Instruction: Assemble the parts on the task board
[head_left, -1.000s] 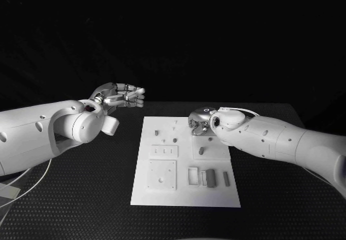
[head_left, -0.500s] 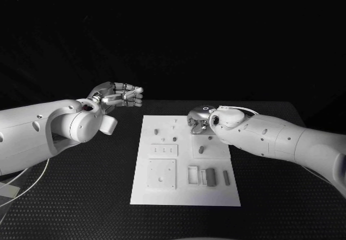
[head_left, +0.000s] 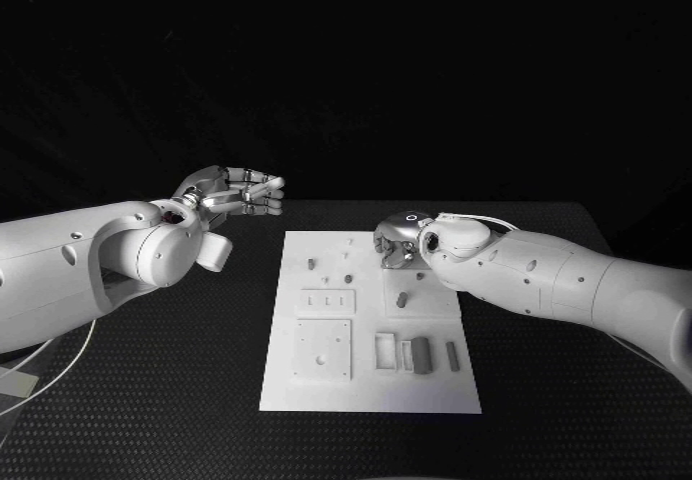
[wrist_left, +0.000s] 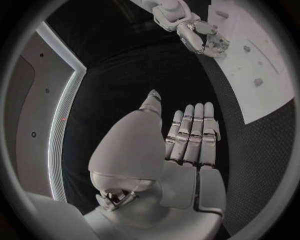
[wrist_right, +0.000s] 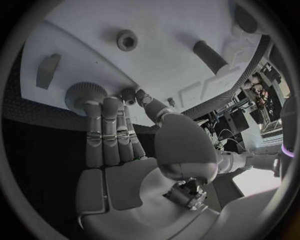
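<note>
Nearest the robot, the near edge of the white task board (head_left: 369, 390) is seen lying flat on the black table (head_left: 173, 400). On the board's near half a square raised plate (head_left: 323, 348) is found to the left, and beside it, towards the right, a small open frame (head_left: 387, 351), a grey block (head_left: 420, 354) and a slim grey bar (head_left: 453, 357) are set in a row. Farther in, a small plate with three slots (head_left: 327, 300) is placed, with a short dark peg (head_left: 404, 298) to its right, and beyond these a few small parts (head_left: 313, 264) stand near the board's far left. Over the far right part of the board the right hand (head_left: 395, 243) is held low; in the right wrist view its fingers (wrist_right: 109, 131) are stretched out together with their tips at a round ribbed part (wrist_right: 82, 95) at the board's edge, but whether that part is actually grasped cannot be told. A ring-shaped part (wrist_right: 127, 39) and a dark cylinder (wrist_right: 210, 56) lie beyond those fingertips. Farthest away, off the board's left far corner, the left hand (head_left: 235, 190) is raised above the table, released, with fingers (wrist_left: 195, 131) extended side by side and nothing held.
</note>
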